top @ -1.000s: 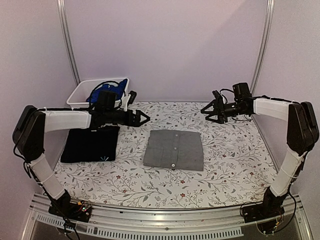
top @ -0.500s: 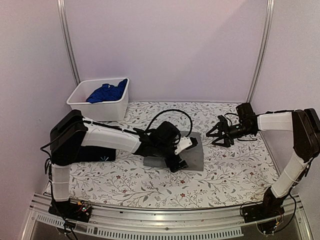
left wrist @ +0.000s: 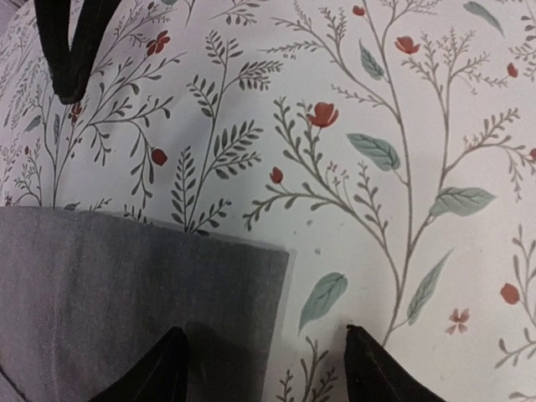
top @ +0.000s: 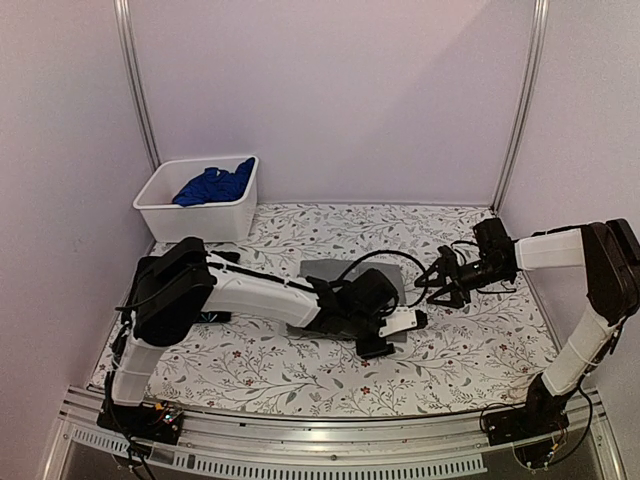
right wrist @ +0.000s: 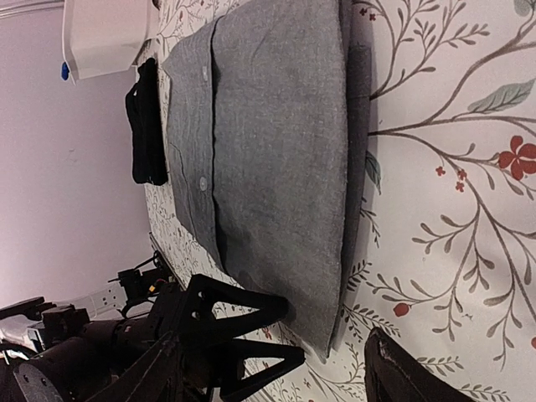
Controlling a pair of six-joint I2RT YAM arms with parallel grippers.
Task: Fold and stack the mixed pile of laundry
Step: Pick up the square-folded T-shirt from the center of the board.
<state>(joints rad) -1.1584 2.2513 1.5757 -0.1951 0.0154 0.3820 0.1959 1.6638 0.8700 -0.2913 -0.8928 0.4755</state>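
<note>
1. The grey button shirt (top: 325,272) lies in the middle of the flowery table (top: 470,350). It is folded into a flat, tidy rectangle. A row of little buttons shows on top, and its right edge is a thick, soft fold.
2. The black T-shirt (right wrist: 149,126) lies flat to the left of it, a little apart. From above, your left arm hides most of it.
3. The blue garment (top: 212,185) sits crumpled in the white bin (top: 190,225) at the far left corner. It is not folded yet.
4. Your left gripper (left wrist: 264,335) is down low at the near right corner of the grey shirt. Its jaws are spread with nothing held. One finger is over the cloth and the other is over the bare table.
5. Your right gripper (top: 440,283) waits just beside the shirt's right edge, and its jaws are apart and empty too.
6. I think you are at the step of picking up the folded grey shirt so it can go on the black one.
7. Next, slide the fingers under the whole thick edge, not just the top layer, and then pinch.
8. Lift with both sides level and go slowly, or the soft cloth may sag and the fold may fall open.
</note>
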